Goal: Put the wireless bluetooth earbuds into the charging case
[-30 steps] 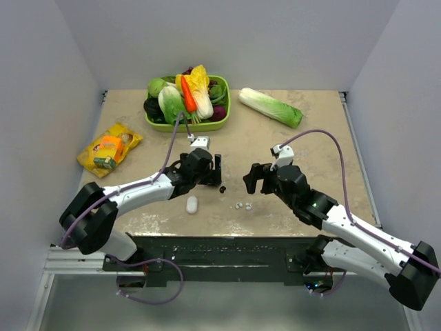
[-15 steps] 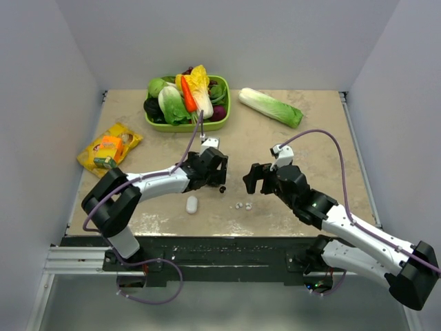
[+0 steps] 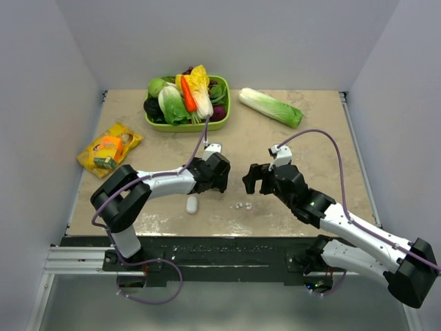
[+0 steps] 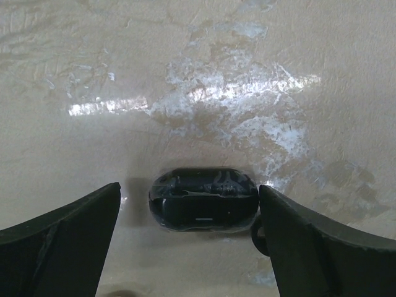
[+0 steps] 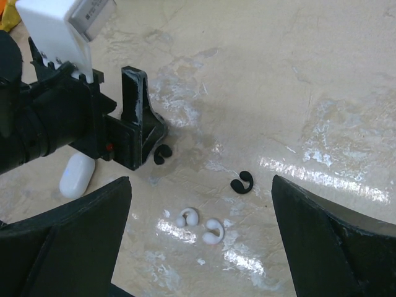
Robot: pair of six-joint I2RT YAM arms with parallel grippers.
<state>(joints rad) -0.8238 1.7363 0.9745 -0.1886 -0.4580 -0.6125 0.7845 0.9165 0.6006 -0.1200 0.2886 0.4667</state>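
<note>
The white charging case [image 3: 191,205] lies shut on the table near the front edge; it also shows in the right wrist view [image 5: 77,175]. Two white earbuds [image 3: 242,205] lie side by side to its right, and below my right gripper in the right wrist view [image 5: 187,217] [image 5: 213,231]. My left gripper [image 3: 219,181] is open and low over a black oval object [image 4: 203,198], which sits between its fingers, above right of the white case. My right gripper [image 3: 253,181] is open and empty, just behind the earbuds.
Two small black hooked pieces [image 5: 242,183] [image 5: 162,154] lie behind the white earbuds. A green basket of vegetables [image 3: 187,103] and a loose cabbage [image 3: 270,107] stand at the back. A yellow packet [image 3: 109,145] lies at the left.
My left gripper has moved right and a little nearer, covering the dark speck that showed beside it. The right arm has hardly moved.
</note>
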